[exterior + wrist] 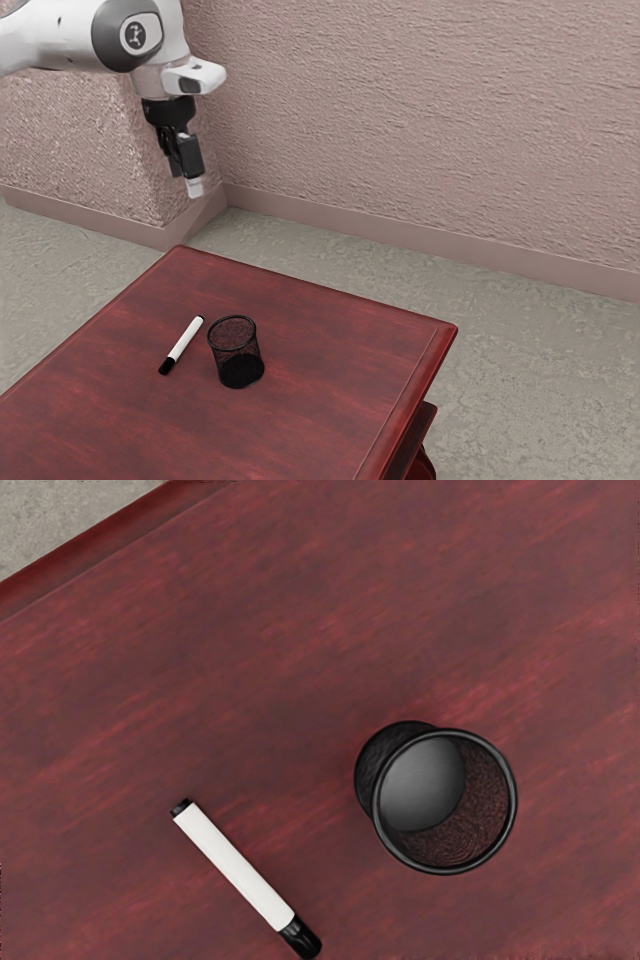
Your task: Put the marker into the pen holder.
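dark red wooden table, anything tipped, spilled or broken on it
Nothing looks odd on the dark red wooden table. The black mesh pen holder stands upright and empty, and the white marker with black ends lies beside it, not yet put in. I see no spill or damage.

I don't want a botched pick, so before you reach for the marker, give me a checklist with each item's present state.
1. The marker lies flat on the table, clear of anything touching it: ok.
2. The pen holder stands upright, mouth up: ok.
3. The pen holder is empty, with room for the marker: ok.
4. The pincer is down at the marker, ready to grasp: not ok, it is raised well above the table.
5. The pincer is open for the grasp: cannot tell.
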You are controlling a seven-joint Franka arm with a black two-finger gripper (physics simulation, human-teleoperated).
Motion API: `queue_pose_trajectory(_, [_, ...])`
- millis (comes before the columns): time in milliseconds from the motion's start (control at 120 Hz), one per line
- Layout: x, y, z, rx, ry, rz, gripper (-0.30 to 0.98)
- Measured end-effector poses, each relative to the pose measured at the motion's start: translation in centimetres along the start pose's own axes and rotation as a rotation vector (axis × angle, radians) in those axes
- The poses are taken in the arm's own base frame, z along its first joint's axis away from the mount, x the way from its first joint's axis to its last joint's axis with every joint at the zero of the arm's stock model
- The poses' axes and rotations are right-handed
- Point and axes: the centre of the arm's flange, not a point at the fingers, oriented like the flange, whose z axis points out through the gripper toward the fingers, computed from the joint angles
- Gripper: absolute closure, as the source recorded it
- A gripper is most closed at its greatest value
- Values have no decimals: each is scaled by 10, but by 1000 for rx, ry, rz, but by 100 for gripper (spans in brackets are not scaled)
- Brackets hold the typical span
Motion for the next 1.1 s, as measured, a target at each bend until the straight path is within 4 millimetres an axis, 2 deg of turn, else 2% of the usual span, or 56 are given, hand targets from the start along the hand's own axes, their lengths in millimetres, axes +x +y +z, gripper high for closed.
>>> queue_pose_trajectory(233, [-5,7,-1,1,-1,86,0])
queue_pose_trajectory(267, [-14,11,13,-11,-18,75,0])
queue_pose_trajectory(325, [-28,11,55,-36,-42,40,0])
queue_pose_trajectory(358, [-32,7,67,-34,-37,20,0])
queue_pose_trajectory(533, [-45,-25,93,1,7,-85,0])
queue_pose_trajectory(600, [-56,-30,124,-8,-4,-142,0])
queue_pose_trajectory(642, [-61,-33,138,-8,-5,-185,0])
queue_pose_trajectory(758, [-77,-36,167,-16,-15,-285,0])
queue_pose_trajectory(933, [-104,-26,210,-19,-15,-457,6])
queue_pose_trajectory(1033, [-105,-32,219,13,20,-550,15])
queue_pose_trajectory(1100, [-98,-41,232,36,24,-599,20])
